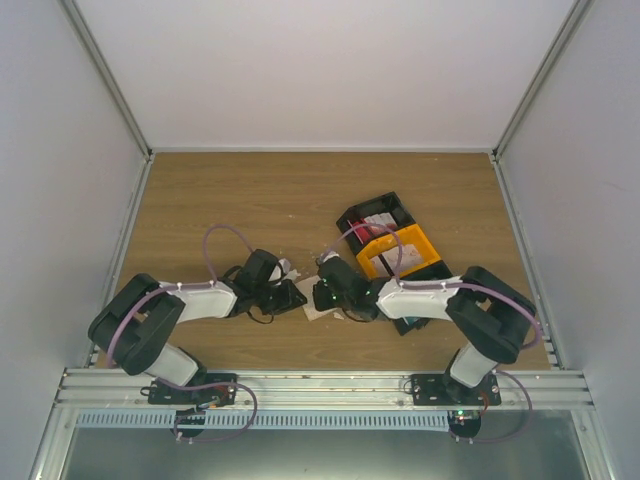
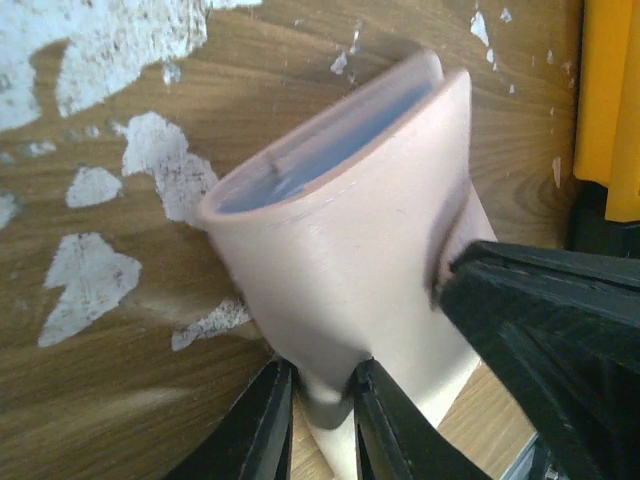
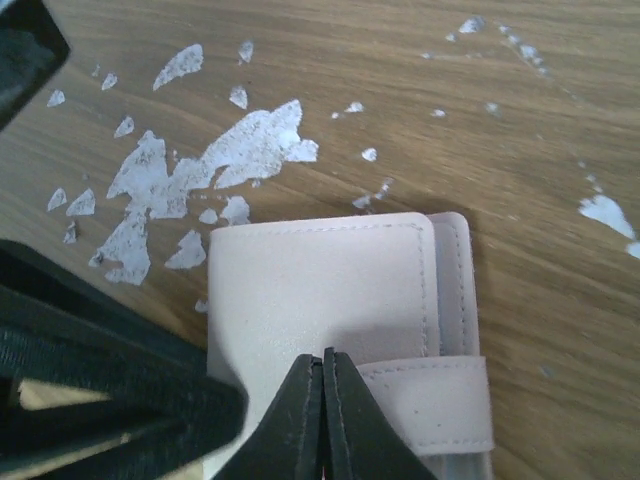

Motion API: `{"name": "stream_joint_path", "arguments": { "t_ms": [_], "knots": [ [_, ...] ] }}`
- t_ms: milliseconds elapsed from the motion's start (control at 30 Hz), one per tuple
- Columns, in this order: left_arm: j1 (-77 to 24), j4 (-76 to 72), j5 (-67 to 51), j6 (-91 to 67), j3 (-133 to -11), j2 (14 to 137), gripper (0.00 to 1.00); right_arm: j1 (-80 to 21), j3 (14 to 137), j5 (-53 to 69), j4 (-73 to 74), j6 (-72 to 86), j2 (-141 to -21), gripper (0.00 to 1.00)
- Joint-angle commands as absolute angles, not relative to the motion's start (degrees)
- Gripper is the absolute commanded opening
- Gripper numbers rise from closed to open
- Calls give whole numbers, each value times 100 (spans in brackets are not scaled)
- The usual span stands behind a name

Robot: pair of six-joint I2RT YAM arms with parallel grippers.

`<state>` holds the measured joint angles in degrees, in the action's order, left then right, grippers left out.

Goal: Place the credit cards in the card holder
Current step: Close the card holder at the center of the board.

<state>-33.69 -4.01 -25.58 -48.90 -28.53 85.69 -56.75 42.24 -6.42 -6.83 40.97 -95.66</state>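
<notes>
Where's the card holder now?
Card holder: table centre in the top view, left of the yellow bin; left tool pinches one edge, right tool's shut tip touches it.

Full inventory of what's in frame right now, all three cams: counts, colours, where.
card holder: one, beige, pale blue inside, table centre between the claws, mouth gaping
white flecks: many, white, scattered on the wood around the card holder
yellow bin: one, yellow, right of centre
black bin: one clear, black, behind the yellow bin, red and white things inside too small to name
table: one, brown wood
left arm, right arm: black and white, bases at the near edge
left claw: black, shut on the card holder's lower edge
right claw: black, shut, tips at the card holder's strap
</notes>
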Motion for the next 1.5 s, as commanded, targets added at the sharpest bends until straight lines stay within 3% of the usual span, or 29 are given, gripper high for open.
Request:
{"name": "stream_joint_path", "arguments": {
  "t_ms": [0,133,300,500,767,1033,1200,1467],
  "knots": [
    [-3359,-373,-1872,-4775,-2861,8423,23,-5317,4588,10,960,3857,-9012,5],
    [-3320,-247,-1799,-4696,-2898,8166,34,-4876,4729,99,1331,3699,-8651,28],
    [-3265,-352,-2047,-4569,-2921,8213,40,-4705,4497,84,1646,3736,-8539,38],
    [-3256,-548,-2493,-4491,-3032,8597,39,-4702,4194,687,1230,3696,-8742,34],
    [-3254,-523,-2626,-4258,-3371,9266,18,-4712,3958,1186,866,3772,-8959,23],
    [-3260,-761,-2971,-4268,-3411,9499,19,-4711,3810,1426,465,4026,-9088,14],
    [-3254,-415,-2484,-4212,-3436,8962,29,-4711,3857,675,885,4069,-8541,20],
    [-3261,1012,-1053,-3979,-3724,7020,61,-4711,4025,-994,2198,4040,-6654,49]
  ]
}}
